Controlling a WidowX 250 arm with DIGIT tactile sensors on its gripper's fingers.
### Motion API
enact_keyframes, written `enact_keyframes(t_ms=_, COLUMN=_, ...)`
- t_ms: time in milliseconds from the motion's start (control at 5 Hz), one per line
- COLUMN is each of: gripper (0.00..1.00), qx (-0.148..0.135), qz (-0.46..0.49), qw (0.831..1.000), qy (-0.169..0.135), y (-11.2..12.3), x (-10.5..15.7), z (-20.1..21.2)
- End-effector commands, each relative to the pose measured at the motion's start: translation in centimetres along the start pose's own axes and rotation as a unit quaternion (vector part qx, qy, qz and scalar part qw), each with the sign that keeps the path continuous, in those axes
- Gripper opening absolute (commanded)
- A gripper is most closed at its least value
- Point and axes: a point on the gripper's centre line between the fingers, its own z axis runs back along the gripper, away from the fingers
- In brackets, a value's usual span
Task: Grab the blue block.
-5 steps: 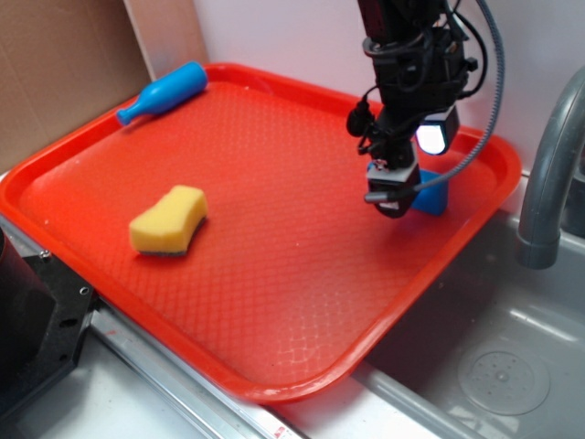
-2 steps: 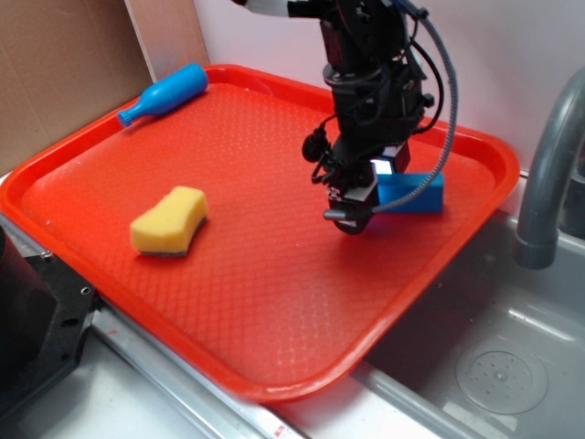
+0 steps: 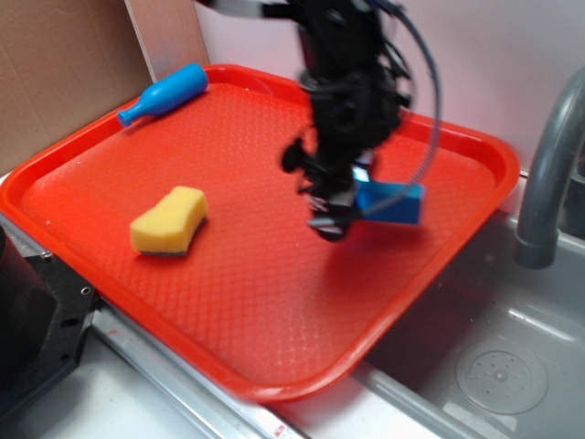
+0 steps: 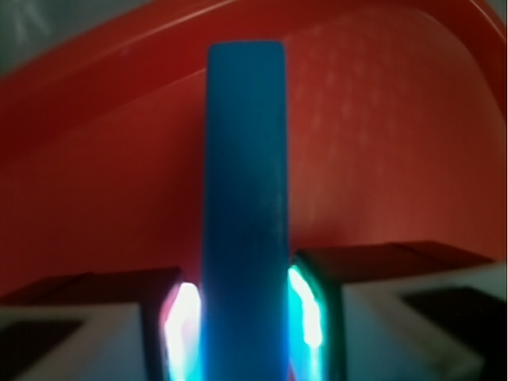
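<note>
blue block (image 3: pixel 395 202) clamped in gripper (image 3: pixel 336 212) over tray (image 3: pixel 274 302), sponge (image 3: pixel 169 220) well apart.

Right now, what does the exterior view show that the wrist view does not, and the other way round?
Only the exterior view shows the yellow sponge, the light blue bottle toy, the grey faucet, the sink and the robot arm above the tray.

Only the wrist view shows, close up, the two fingers pressed against both sides of the block, with no gap visible.

Both show the blue block in the gripper over the red tray.
</note>
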Motion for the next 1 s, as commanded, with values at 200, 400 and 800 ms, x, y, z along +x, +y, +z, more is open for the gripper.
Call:
enact_keyframes(t_ms=200, gripper=0.00, qx=0.124, qz=0.340, qw=0.930, qy=-0.060, y=-1.2, x=-7.8, z=10.5)
enact_keyframes(t_ms=400, gripper=0.00, qx=0.159, qz=0.443, qw=0.882, qy=-0.024, y=1.9, x=-8.8, z=10.4)
enact_keyframes(t_ms=800, gripper=0.00, qx=0.175, qz=0.516, qw=0.838, qy=0.017, y=5.5, x=-10.1, z=10.2)
